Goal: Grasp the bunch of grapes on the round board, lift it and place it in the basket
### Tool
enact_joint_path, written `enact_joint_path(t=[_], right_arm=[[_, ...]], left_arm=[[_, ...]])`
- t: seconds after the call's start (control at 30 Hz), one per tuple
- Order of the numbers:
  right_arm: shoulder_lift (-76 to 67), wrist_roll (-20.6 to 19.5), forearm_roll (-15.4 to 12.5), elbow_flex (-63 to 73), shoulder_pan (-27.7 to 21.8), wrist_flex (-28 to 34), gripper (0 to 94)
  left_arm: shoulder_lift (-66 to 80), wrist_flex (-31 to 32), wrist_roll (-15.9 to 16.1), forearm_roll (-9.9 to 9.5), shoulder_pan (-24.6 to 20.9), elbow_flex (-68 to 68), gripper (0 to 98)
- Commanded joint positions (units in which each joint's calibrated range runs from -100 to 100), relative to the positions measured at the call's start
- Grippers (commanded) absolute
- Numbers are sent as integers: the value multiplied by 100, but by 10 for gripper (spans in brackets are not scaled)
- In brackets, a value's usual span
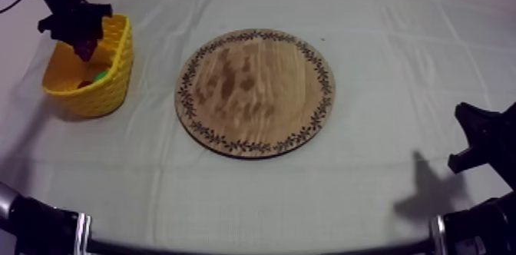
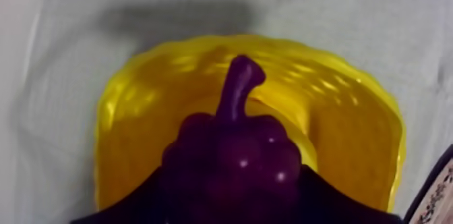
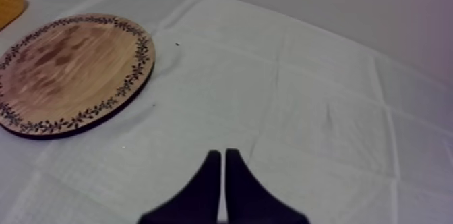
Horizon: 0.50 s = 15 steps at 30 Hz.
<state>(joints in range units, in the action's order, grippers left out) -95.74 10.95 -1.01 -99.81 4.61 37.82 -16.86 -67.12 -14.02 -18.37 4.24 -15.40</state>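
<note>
At the upper left of the top view my left gripper (image 1: 80, 41) hangs over the yellow basket (image 1: 115, 62), which stands near the table's left edge. Its fingers are opening round the bunch of grapes (image 2: 232, 166). The left wrist view shows the purple bunch right above the basket's open mouth, so I judge the carry done and the release under way. Something small, green and red, lies inside the basket. Its walls stand high, so the fingers must part within the rim. In the middle the wooden board (image 1: 256, 93) lies bare. At the lower right my right gripper (image 3: 223, 166) sits low, fingers pressed together on nothing, well apart from the board, with open cloth (image 1: 399, 51) around it.
</note>
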Motion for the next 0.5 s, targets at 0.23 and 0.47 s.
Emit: enact_joint_path(t=[0.23, 0.47], right_arm=[[-1, 1, 1, 3, -2, 0, 4], [-1, 0, 1, 3, -2, 0, 4]], left_arm=[[362, 6, -128, 18, 18, -84, 947], [910, 364, -122, 31, -22, -141, 677]])
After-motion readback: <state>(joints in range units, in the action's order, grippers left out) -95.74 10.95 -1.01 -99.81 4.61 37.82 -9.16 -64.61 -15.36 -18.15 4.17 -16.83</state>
